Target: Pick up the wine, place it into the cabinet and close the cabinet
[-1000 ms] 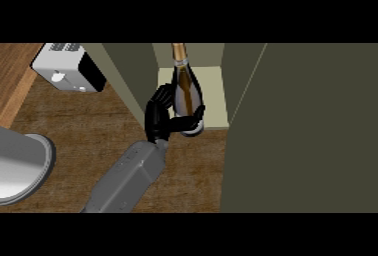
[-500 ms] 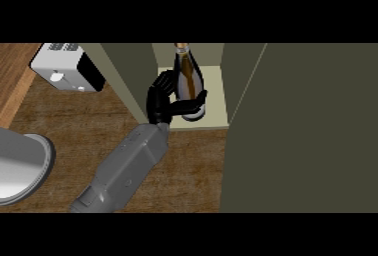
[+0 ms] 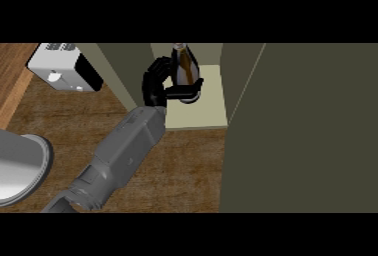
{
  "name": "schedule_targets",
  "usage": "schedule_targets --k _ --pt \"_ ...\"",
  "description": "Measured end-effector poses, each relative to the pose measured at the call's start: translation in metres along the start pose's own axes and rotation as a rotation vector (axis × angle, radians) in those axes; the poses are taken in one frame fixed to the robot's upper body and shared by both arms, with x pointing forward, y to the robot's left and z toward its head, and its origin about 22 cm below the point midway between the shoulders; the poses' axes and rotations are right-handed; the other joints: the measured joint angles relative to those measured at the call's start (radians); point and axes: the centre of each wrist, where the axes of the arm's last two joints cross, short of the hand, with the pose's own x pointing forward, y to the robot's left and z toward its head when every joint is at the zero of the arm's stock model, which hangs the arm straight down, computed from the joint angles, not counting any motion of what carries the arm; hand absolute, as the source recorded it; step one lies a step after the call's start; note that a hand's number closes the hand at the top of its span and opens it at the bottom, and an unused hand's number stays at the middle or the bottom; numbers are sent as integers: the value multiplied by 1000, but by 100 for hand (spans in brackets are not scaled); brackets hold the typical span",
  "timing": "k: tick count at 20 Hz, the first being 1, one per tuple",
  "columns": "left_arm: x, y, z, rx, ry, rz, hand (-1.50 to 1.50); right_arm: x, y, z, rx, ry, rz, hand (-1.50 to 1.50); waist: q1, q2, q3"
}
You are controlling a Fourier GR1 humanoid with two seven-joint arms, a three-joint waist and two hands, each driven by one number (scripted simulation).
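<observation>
Head view looks steeply down on a brown wood-grain bench (image 3: 184, 170). Nearest, at 8 o'clock, a rounded grey metal vessel (image 3: 18, 167) sits at the picture's left edge. One grey forearm (image 3: 122, 150) rises from 7 o'clock toward 12. Which arm it is cannot be told. Its black hand (image 3: 159, 82) curls round the lower body of the wine bottle (image 3: 184, 62), fingers on the bottle's left, thumb crossing beneath. The bottle is held inside the cabinet, above its pale shelf (image 3: 199, 112), at about 12 o'clock. A tall olive cabinet door (image 3: 310, 130) stands open, filling the right from 1 to 5 o'clock. Farther off at 10 o'clock sits a white toaster (image 3: 63, 67), well apart from the hand.
</observation>
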Motion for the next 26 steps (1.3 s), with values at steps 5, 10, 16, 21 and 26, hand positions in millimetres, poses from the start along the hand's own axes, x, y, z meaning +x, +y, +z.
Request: schedule_targets --k 5,10,16,21,26 --pt "10 2 -14 68 -60 -116 -150 -1 3 -1 9 -5 -11 -150 -5 1 0" --pt "18 1 -21 94 -95 -222 -150 1 3 -4 17 -10 -11 -150 -8 -2 1" --pt "17 4 -25 111 -99 -293 -150 -2 4 -1 24 -12 -13 -150 -17 -3 3" --pt "17 6 -27 115 -100 -314 -150 -2 5 -2 33 -17 -16 -150 -22 -1 3" --pt "17 7 -27 107 -109 -315 -150 -3 7 1 44 -16 -23 -150 -23 -1 3"
